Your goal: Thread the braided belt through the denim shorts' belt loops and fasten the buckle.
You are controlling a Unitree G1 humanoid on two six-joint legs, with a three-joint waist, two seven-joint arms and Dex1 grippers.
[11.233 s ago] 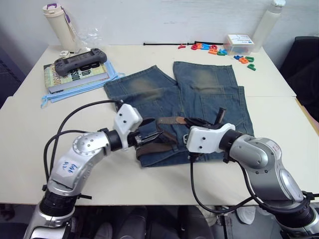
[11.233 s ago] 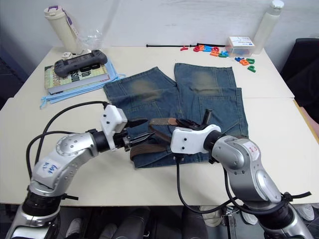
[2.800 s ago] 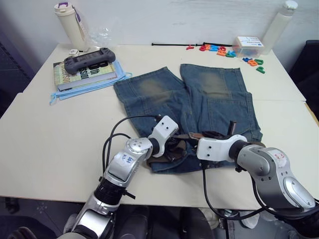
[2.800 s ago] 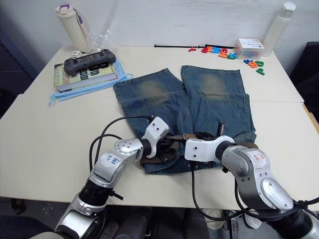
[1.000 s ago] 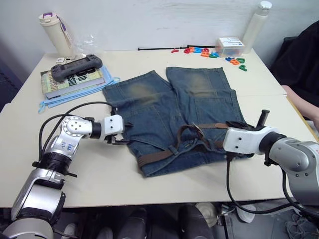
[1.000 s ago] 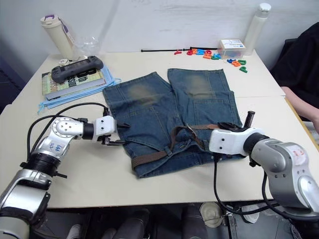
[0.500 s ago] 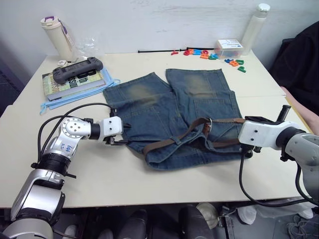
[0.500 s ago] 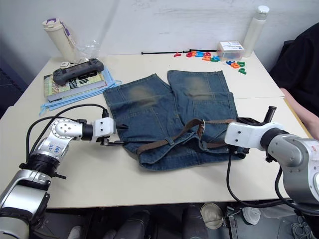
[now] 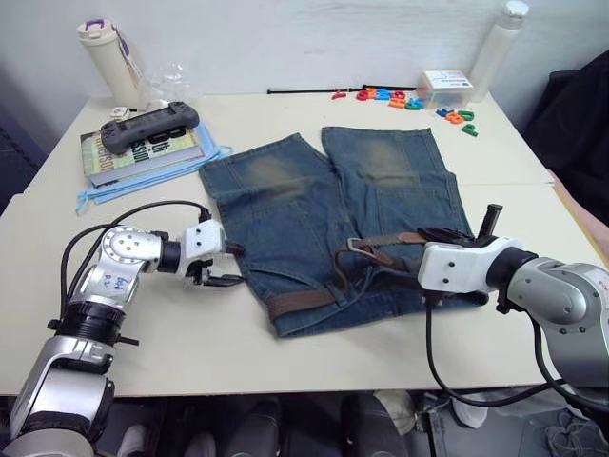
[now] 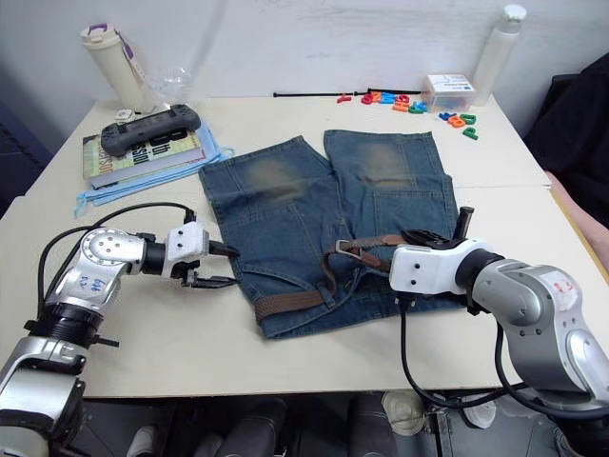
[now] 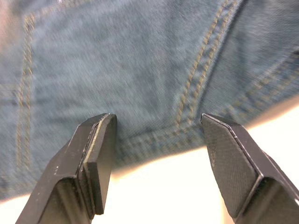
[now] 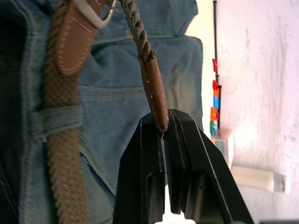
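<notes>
Two grippers: the right one [image 12: 163,130] clamps the belt [image 12: 152,88] tip; pull it steadily through the buckle [image 12: 93,14]. The left one [image 11: 159,158] stands apart beside the shorts [image 11: 140,70].

You have faded blue denim shorts [image 9: 333,205] with yellowish worn patches on both legs and tan stitching along the seams. The braided belt [image 9: 303,303] is brown weave, with smooth reddish-brown leather at its tip and beside the silver buckle [image 9: 354,245]. A blue denim belt loop [image 12: 55,119] crosses the weave. Both grippers, left [image 11: 159,163] and right [image 12: 164,140], have black fingers. The table [image 9: 285,357] is cream. You also see red, blue, green and orange toy letters [image 9: 409,98] and a dark grey game controller [image 9: 150,120] on a book over a light-blue cloth [image 9: 143,176].
</notes>
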